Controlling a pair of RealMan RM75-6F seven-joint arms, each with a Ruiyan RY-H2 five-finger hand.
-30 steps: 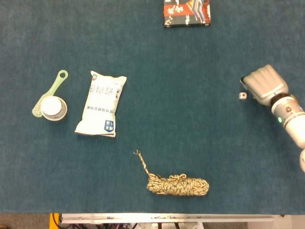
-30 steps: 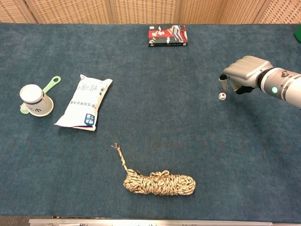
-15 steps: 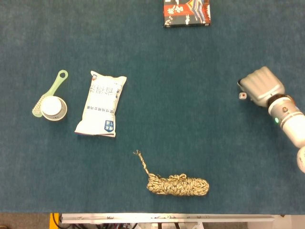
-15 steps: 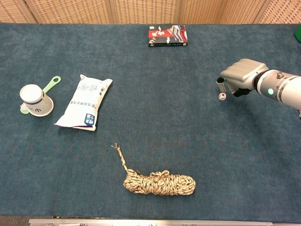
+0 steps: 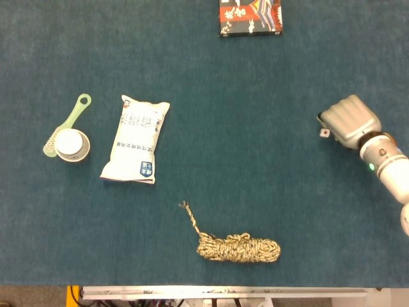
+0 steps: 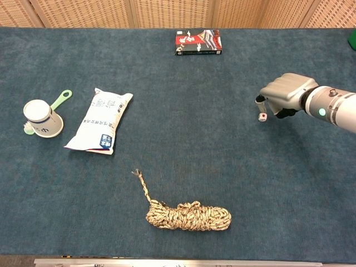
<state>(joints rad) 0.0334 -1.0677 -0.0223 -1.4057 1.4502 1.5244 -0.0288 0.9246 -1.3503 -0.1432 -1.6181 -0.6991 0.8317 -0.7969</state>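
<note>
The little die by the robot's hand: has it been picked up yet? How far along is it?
Not lifted: the die sits on the table. In hand: the right hand hovers over it, fingers curled down; contact is unclear. Left, seemingly: gripping and lifting.

Only the right hand [image 5: 347, 121] shows, reaching in from the right edge of the table on a white forearm with a small green light near the wrist. It hangs palm down over the right part of the table, its grey back turned up in the head view. The fingers [image 6: 260, 101] are bent downward at the leftward end of the hand, tips close to the cloth; whether they touch anything cannot be told. In the chest view the right hand [image 6: 285, 91] sits low, wrist level. The left hand appears in neither view.
</note>
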